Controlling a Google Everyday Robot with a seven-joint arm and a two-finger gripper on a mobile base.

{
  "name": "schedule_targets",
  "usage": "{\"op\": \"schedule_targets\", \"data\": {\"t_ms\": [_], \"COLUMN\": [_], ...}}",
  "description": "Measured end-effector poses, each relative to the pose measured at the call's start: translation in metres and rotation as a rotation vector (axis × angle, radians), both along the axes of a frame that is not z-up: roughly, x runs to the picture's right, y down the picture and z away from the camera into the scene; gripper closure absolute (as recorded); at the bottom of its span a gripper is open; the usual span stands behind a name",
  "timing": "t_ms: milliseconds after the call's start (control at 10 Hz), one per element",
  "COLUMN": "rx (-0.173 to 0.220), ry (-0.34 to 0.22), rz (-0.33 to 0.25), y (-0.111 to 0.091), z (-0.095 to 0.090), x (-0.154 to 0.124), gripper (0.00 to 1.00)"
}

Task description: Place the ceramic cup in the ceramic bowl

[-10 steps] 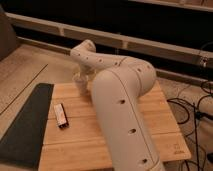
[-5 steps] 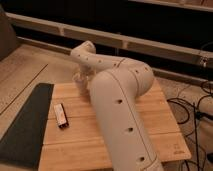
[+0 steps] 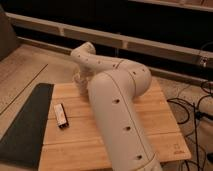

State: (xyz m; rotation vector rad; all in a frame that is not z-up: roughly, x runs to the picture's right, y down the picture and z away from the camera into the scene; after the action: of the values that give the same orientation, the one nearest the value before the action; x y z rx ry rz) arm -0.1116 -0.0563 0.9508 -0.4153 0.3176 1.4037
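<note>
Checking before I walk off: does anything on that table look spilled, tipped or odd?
Nothing stands out. A small flat object lies on the table near the dark mat. The gripper is low over the table's far left corner, partly hidden by the arm.

The tabletop (image 3: 160, 115) is pale, smooth, matt wood; the mat (image 3: 25, 125) beside it looks dark, matt and cloth-like. The arm (image 3: 117, 120) has a smooth, faintly glossy white plastic shell, as does the gripper (image 3: 79, 85), low at the tabletop's far edge on the mat's side.

light: warm, dim, dark beyond | hand (image 3: 80, 84): lit, far edge of table (image 3: 155, 112)
</note>
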Motion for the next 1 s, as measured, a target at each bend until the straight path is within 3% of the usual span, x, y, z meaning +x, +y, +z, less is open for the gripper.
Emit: {"op": "schedule_targets", "data": {"t_ms": [200,300,700,900,1000], "rx": [-0.007,-0.01,-0.018,-0.025,-0.027], "ry": [-0.001,-0.004,-0.005,-0.005,-0.005], "rz": [-0.004,-0.006,-0.013,-0.009,-0.007], "y": [0.002,0.0027,0.004,0.0043,0.004], "z": [0.003,0.0041,0.0079,0.0072,0.0065], "x": [-0.002,-0.0036,-0.0053,-0.006,-0.0059], "gripper": [0.36,0.42,0.84,0.99,1.0]}}
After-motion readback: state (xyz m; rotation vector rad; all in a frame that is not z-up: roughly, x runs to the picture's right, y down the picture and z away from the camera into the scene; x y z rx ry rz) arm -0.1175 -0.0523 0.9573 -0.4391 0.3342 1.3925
